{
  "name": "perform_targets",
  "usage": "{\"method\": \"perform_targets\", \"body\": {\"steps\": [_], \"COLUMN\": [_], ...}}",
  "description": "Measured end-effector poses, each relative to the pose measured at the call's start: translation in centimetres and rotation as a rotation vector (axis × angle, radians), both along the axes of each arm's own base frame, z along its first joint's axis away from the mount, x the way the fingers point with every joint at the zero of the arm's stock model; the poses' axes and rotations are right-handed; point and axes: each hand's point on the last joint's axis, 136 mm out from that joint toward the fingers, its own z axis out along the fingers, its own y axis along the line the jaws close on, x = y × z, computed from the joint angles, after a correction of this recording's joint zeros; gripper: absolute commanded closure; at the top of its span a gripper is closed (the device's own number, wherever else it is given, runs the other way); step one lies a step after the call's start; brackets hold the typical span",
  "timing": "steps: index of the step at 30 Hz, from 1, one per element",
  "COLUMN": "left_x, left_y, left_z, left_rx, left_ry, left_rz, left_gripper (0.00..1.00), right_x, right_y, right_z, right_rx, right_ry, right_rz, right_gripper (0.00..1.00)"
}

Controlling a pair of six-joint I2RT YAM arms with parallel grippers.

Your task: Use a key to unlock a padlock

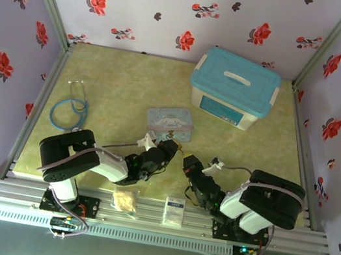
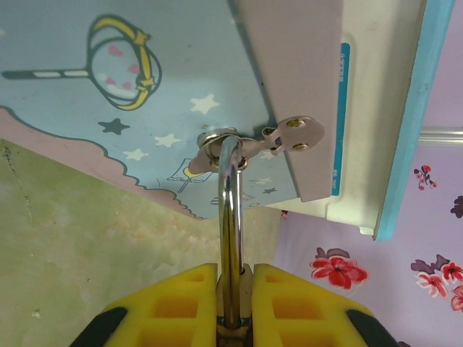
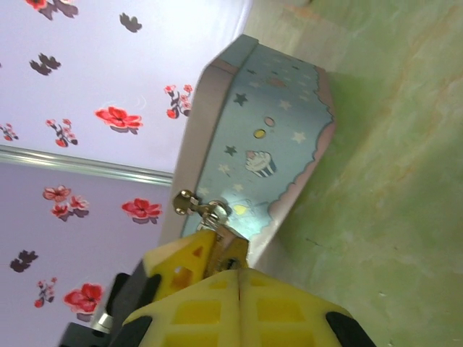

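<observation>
From overhead I saw the pale blue cartoon tin near mid-table with its lid down, so I could not see inside it. At about 1 o'clock from it stood a white storage box with its blue lid on, its contents hidden too. A blue stethoscope lay at 9 o'clock from the tin. Both arms reached in from the tin's 6 o'clock side. On the left wrist camera the left gripper had its yellow fingers clamped on the padlock. Its silvery shackle rose toward 12 o'clock and passed through the tin's hasp, and the brass body was mostly buried between the pads. The right gripper was just beside it. Its fingers were pressed together with no gap, tips pointing at the hasp. I could not make out the key between them.
</observation>
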Motion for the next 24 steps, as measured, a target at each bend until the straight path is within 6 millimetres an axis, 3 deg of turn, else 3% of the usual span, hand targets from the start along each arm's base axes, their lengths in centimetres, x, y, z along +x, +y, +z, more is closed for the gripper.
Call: {"method": "perform_targets", "body": {"steps": [24], "left_x": [-0.3], "left_y": [-1.3], "left_z": [-1.2], "left_rx": [-0.095], "left_ry": [0.034], "left_rz": [0.007], "left_gripper": [1.0], "right_x": [-0.3], "right_y": [-0.8], "right_z": [-0.2], "right_rx": [-0.007], "right_ry": [-0.013], "right_rz": [-0.088], "right_gripper": [1.0]}}
